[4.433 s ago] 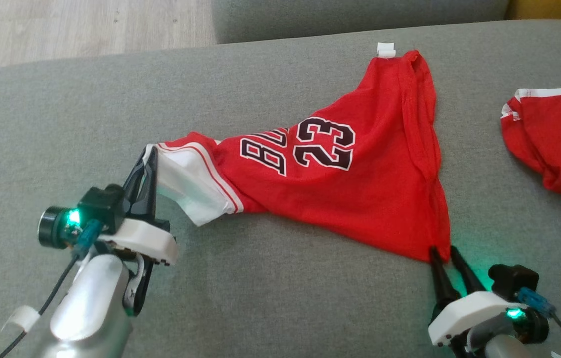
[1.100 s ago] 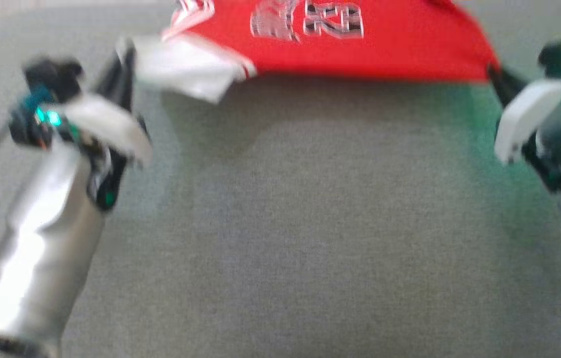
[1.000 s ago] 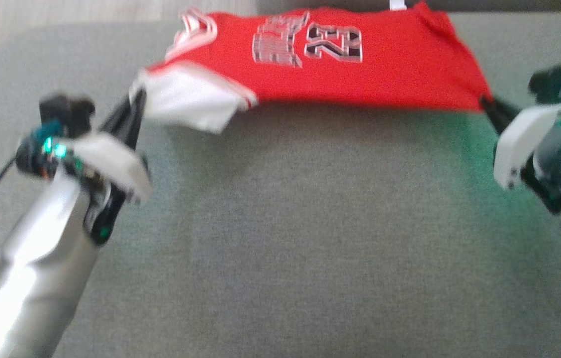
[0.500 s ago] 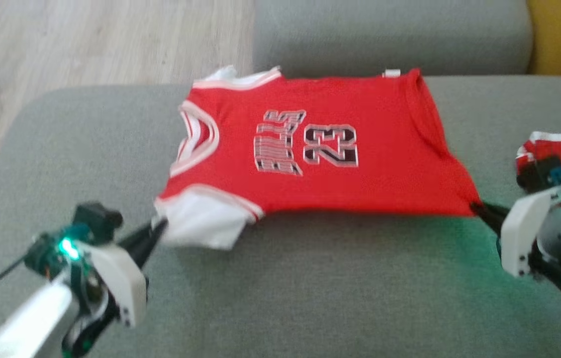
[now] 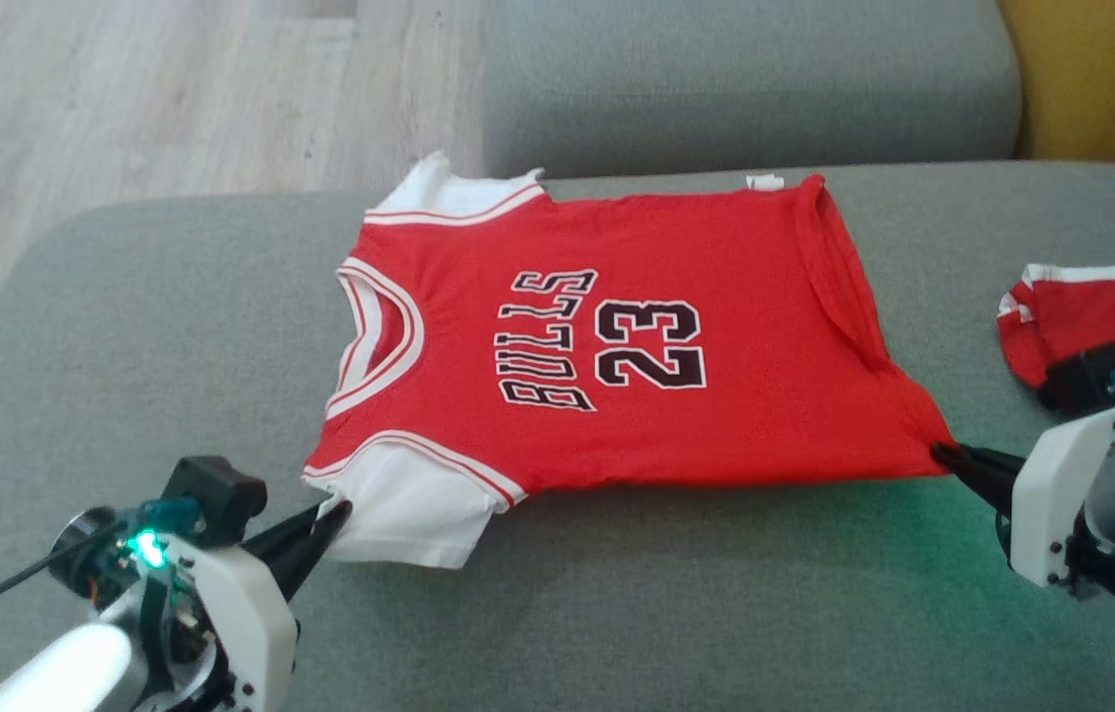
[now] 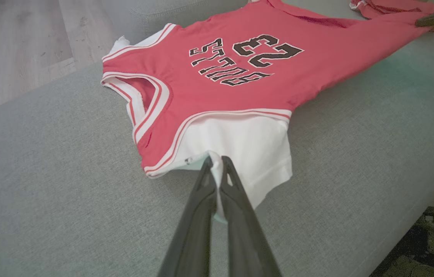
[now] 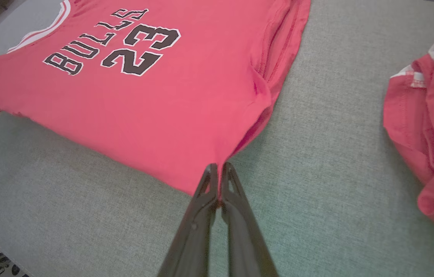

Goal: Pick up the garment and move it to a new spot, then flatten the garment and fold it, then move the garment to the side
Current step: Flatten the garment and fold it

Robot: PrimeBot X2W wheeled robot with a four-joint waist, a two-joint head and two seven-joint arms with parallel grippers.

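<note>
Bunched into a triangle moments ago, the garment (image 5: 676, 435) now lies spread flat, print up, on the sofa (image 5: 617, 613). At its white sleeve the left hand (image 5: 344, 507), low and tilted about midway, is clamped on the cloth; the right hand (image 5: 940, 454) pinches its hem corner.

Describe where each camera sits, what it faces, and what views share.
Head view: from the head, down onto the jersey on the cushion; left tool and right tool at lower corners.
Left wrist view: from that wrist, along its fingers to the white sleeve.
Right wrist view: likewise, to the hem corner.
All share the 23 print.
</note>
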